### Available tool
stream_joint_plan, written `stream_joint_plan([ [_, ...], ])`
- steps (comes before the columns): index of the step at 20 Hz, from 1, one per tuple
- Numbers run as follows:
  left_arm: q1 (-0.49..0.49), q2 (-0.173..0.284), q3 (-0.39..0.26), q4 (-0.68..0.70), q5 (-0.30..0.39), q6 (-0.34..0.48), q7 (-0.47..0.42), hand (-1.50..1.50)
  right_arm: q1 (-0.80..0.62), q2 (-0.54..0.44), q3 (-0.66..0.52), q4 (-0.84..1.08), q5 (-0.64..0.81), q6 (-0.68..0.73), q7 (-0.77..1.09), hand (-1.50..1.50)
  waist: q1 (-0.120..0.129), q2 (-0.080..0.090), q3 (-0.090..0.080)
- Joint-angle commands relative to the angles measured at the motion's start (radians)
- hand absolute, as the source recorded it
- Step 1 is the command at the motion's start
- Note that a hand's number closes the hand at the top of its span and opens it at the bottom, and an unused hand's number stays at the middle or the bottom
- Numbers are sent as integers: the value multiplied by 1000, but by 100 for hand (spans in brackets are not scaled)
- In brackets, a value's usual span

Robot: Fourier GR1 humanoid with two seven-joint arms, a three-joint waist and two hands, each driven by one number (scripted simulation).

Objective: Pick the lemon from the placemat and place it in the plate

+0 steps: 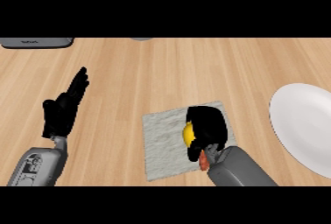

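Observation:
A yellow lemon (pixel 187 133) lies on the pale grey placemat (pixel 165 140) in the lower middle of the wooden counter. My right hand (pixel 210 127) sits over it with fingers and thumb curled round it, so only the lemon's left side shows. A white plate (pixel 301 127) lies at the right edge, partly cut off by the view. My left hand (pixel 65 107) rests at the left, open, fingers straight and pointing up, far from the placemat.
A dark grey flat object (pixel 35 42) lies at the back left edge. A small grey shape (pixel 142 39) shows at the back middle. Bare wooden counter (pixel 181 70) stretches between the placemat and the plate.

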Motion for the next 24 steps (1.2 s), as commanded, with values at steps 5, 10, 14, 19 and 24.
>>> stream_joint_plan([
  [5,61,19,53,3,2,38,-10,0,163,-453,-264,-87,-119,-56,-333,150,-135,-12,13],
  [10,92,36,85,1,26,30,-10,0,173,-595,-476,-137,-241,-178,-597,150,-146,-25,16],
  [14,92,21,82,-7,22,46,-11,0,195,-678,-626,-128,-394,-191,-833,150,-148,-22,17],
  [19,74,10,58,-23,22,29,-11,0,257,-750,-784,-29,-609,-115,-1166,150,-110,-5,13],
  [24,45,26,56,-26,22,6,-20,0,339,-867,-951,175,-791,96,-1461,150,-57,3,6],
])
